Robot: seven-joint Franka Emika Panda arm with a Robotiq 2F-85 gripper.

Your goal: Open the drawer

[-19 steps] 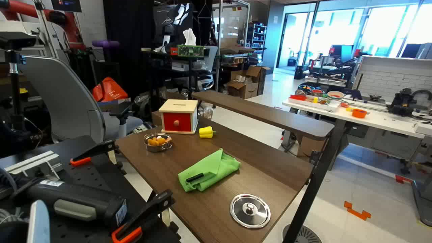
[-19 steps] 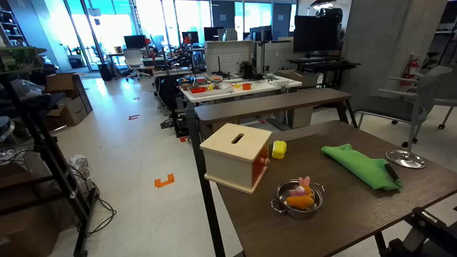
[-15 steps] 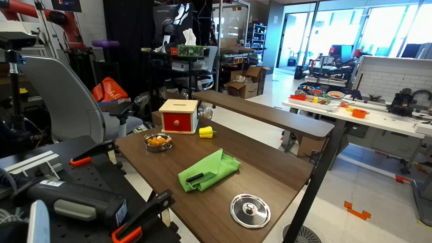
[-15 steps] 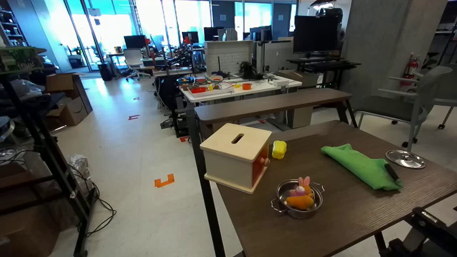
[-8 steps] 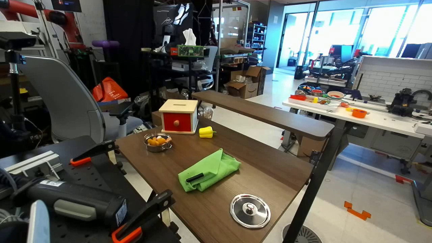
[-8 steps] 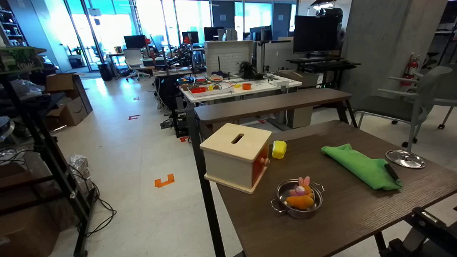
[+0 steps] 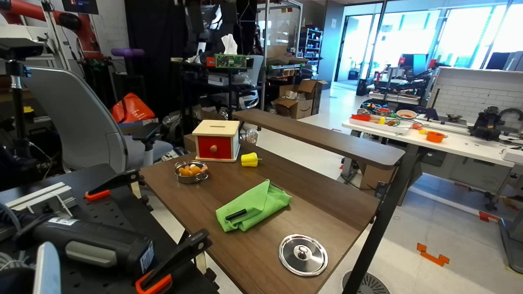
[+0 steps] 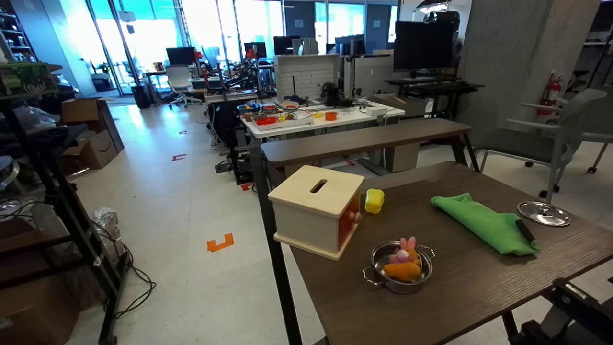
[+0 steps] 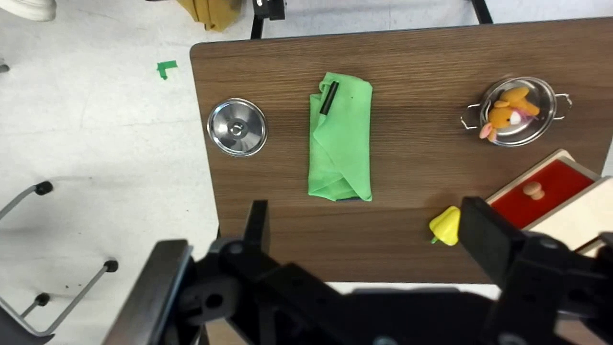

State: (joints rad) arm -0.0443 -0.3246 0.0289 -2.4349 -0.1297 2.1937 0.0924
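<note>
My black two-fingered gripper (image 9: pixel 366 215) fills the bottom of the wrist view, its fingers spread wide and holding nothing. Just left of the right-hand fingertip, a small yellow toy pepper (image 9: pixel 445 225) lies on the brown wood-grained tabletop (image 9: pixel 402 239). At the lower right sits the boxy pale-wood cabinet (image 9: pixel 574 211), partly behind that finger, its flat red drawer (image 9: pixel 558 189) closed and carrying a round wooden knob (image 9: pixel 533 190). I judge the drawer stiff and light, and the whole cabinet light enough to skid along with a pull. The knob looks hard and smooth and could slip, so I should pinch it across its sides and draw straight out, clear of the shiny round metal pot (image 9: pixel 546 103) at the upper right. Only the wrist view shows my gripper clearly, but the frame's edge cuts off the cabinet's top. In an exterior view the whole top shows, with an oblong slot (image 8: pixel 319 186); in an exterior view the red drawer (image 7: pixel 222 148) faces the camera almost squarely.
</note>
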